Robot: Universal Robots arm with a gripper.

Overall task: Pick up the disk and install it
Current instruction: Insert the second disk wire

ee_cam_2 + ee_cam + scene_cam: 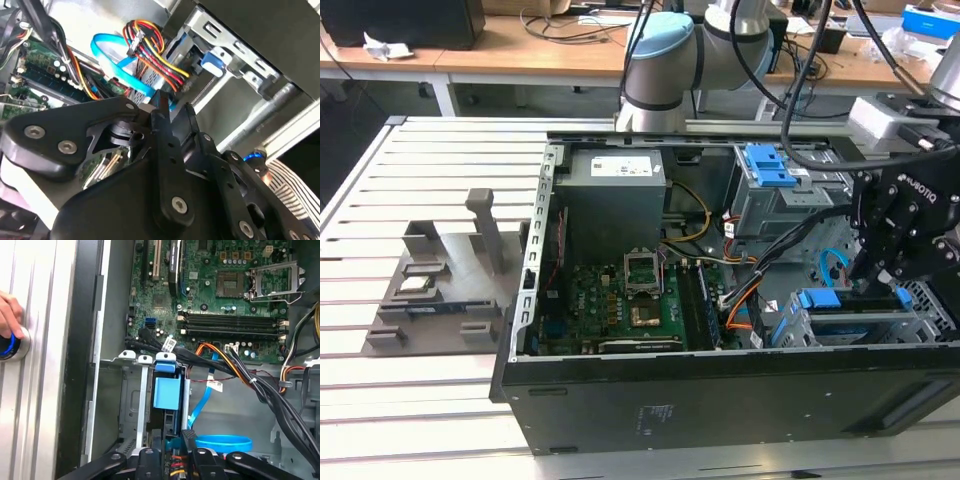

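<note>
Exterior view: claw [882,285] is over the disk [850,303] in its bay.

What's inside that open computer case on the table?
Inside the computer case: a green motherboard, a grey power supply, bundled cables and blue-latched drive cages. The end effector hangs over the drive bay, hiding part of it.

Bkgd: wooden desk [550,55] runs along back, cluttered w/ cables [560,22], a black box [405,20], crumpled white paper [382,46]. Foreground is a white slatted worktable [430,170]. Lighting even, indoor.
</note>
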